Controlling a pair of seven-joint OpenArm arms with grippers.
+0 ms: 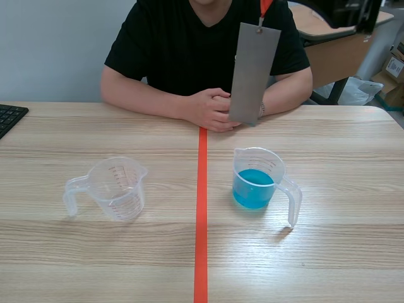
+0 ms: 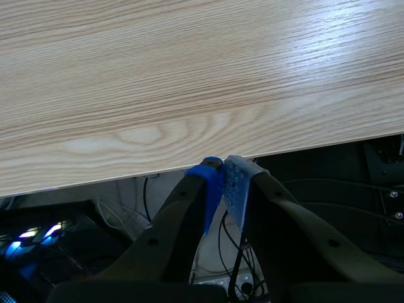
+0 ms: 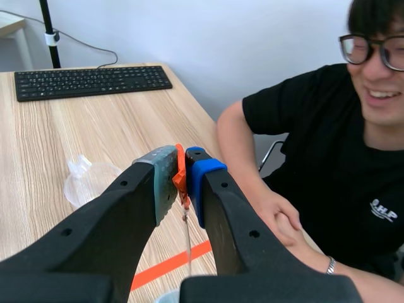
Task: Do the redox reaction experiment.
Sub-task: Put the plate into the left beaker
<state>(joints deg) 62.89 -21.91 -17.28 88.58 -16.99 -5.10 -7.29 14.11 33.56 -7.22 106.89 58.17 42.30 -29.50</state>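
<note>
since the right gripper [image 3: 183,167] is clamped on the orange tab [image 3: 179,178], the grey metal plate [image 1: 254,72] hangs under it, long axis vertical, raised just beyond the blue-liquid cup [image 1: 259,158]. left gripper [image 2: 222,170] is pinched empty at the table [image 2: 189,76] edge, well off.

Perhaps "H.P" on black shirt [image 3: 344,165]

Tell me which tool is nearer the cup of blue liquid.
Right. The right tool, shut on the orange strap of the grey plate, hangs above the cup; the left tool sits shut off the table's near edge.
</note>
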